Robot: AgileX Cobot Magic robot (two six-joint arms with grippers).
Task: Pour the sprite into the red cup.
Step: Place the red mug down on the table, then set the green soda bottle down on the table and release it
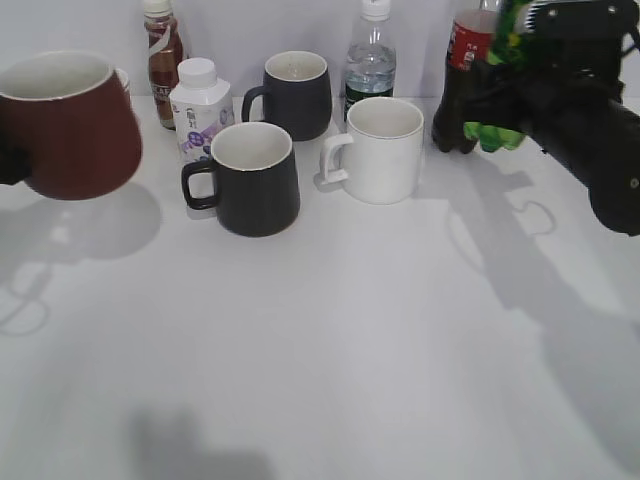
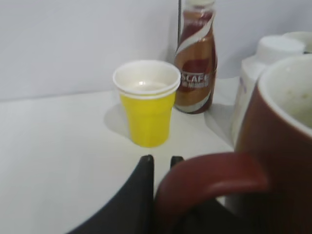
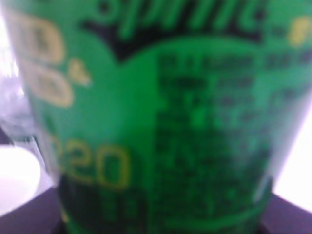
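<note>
**Sprite and red cup are up in the air, far apart**

Sprite has to go into the red cup point(image 1: 68, 125), and that cup is at the far left, lifted off the bench point(image 1: 330, 330). The left tool point(image 2: 161, 163) holds it by the handle. Two dark tips poke up beside the handle in the left wrist view, pinched close on it. The cup looks upright, with its creamy inside showing.

Next come a small yellow cup point(image 2: 147, 102) and a brown coffee bottle point(image 1: 163, 55) at the back. Then a white milk bottle point(image 1: 200, 105), a black mug point(image 1: 252, 178), another black mug point(image 1: 295, 93), a clear water bottle point(image 1: 371, 55) and a white mug point(image 1: 380, 148). A dark cola bottle point(image 1: 462, 85) stands just beside the sprite point(image 1: 498, 80).

At the far right, the right tool point(image 1: 520, 95) holds the sprite up high. The green label fills the right wrist view, so the grip looks tight around the bottle's middle.

What could go wrong? The bottle and cup are well apart, with mugs between them. I think the bottle could bump the cola or the white mug on its way. If it tips too soon, the drink would splash on the bench. I cannot see if the cap is off.

The bench is plain white and smooth, with soft grey shadows. A pale wall stands behind.
</note>
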